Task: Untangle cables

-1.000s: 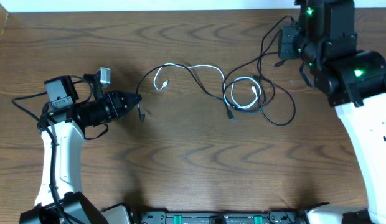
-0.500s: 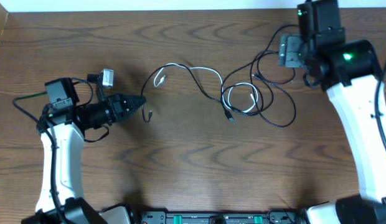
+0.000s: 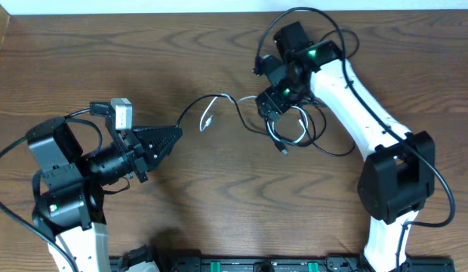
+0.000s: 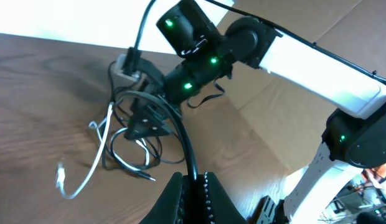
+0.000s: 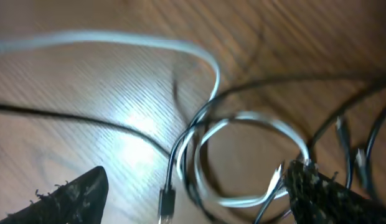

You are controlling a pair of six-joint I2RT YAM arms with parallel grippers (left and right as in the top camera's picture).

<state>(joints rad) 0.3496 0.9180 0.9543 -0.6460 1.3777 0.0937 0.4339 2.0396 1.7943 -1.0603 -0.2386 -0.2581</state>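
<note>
The black cable (image 3: 190,113) and white cable (image 3: 209,113) knot together around 2 o'clock of tabletop (image 3: 241,196) centre, running roughly 9-to-3, with bare wood toward 6 o'clock. The left pincer (image 4: 193,179) is clenched on the black cable's 9 o'clock end. The right pincer (image 5: 193,186) hangs spread wide over the coils, apparently touching nothing.

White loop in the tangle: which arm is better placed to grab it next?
Right. The right gripper is open just above the white loop, a finger on each side. The left gripper is shut on the black cable, away from the loop, and would probably have to let go first.
</note>
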